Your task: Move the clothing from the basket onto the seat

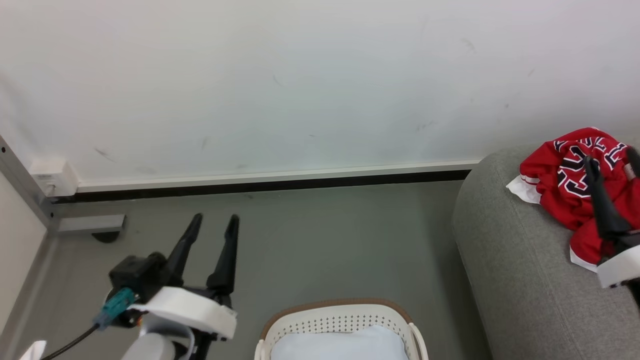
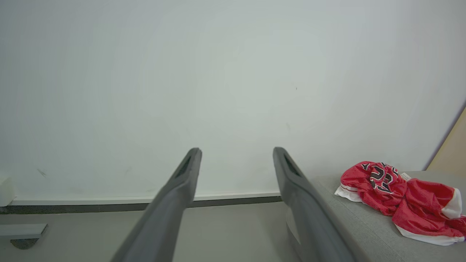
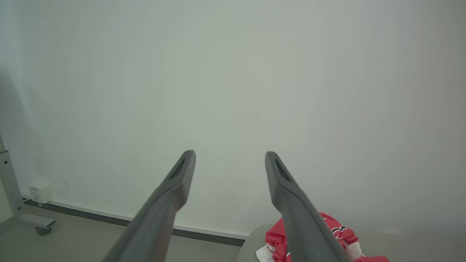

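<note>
Left gripper (image 1: 215, 218) hangs nearest, above the grey floor (image 1: 325, 235), fingers spread and holding nothing. One cream basket (image 1: 300, 320) stands on that floor just beside the one grey seat (image 1: 510, 260); it contains one pale blue-white pad (image 1: 340, 345). Behind, a scuffed white wall (image 1: 300, 75) with a dark skirting closes the room. The clothing (image 1: 550, 175) lies bunched on the seat's rounded end: seemingly two red pieces, though the folds prevent a firm count. Its long axis runs from the wall side toward the robot, numerals at the wall end. Right gripper (image 1: 613, 158) is over the heap, fingers apart, gripping nothing.
</note>
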Tool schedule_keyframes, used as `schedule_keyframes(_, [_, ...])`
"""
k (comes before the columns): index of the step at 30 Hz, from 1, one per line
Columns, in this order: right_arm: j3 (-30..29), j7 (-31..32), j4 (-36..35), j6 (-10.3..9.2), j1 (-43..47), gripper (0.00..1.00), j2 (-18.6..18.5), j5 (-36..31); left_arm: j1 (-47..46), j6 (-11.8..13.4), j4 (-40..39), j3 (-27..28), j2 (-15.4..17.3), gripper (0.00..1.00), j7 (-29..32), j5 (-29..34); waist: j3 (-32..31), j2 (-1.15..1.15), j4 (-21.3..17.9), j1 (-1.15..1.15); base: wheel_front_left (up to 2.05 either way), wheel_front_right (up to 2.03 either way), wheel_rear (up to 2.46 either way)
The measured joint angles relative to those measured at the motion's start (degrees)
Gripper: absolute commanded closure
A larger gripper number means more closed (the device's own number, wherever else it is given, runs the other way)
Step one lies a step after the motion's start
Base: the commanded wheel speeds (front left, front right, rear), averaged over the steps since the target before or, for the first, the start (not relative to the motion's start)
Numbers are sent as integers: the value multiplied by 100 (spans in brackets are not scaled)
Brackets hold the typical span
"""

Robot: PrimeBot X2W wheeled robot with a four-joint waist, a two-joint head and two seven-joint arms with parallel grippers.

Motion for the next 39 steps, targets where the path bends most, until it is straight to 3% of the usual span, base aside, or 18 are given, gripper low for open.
schedule_keyframes(10, [-628, -371, 10, -1, 1220, 0, 1185, -420, 1009, 120, -154, 1223, -203, 0, 0, 504, -21, 0, 106, 1, 0, 0, 0])
schedule_keyframes(13, [-871, -378, -337, 0, 1606, 0, 1646, -448, 1226, -32, -111, 1460, -420, 0, 0, 605, -27, 0, 124, 1, 0, 0, 0])
schedule_keyframes(18, [-958, -379, -616, -1, 2039, 0, 2007, -974, 1428, -379, 49, 1749, -689, 0, 0, 942, -35, 0, 96, 2, 0, 0, 0])
schedule_keyframes(24, [-1054, -379, -627, 0, 2300, 0, 2240, -1474, 1558, -545, 137, 1989, -921, 0, 0, 1343, -55, 0, 77, 2, 0, 0, 0])
schedule_keyframes(39, [-933, -379, -337, 0, 2227, 0, 2399, -1511, 1561, -762, 416, 2307, -1100, 0, 0, 1771, -43, 0, 120, 2, 0, 0, 0])
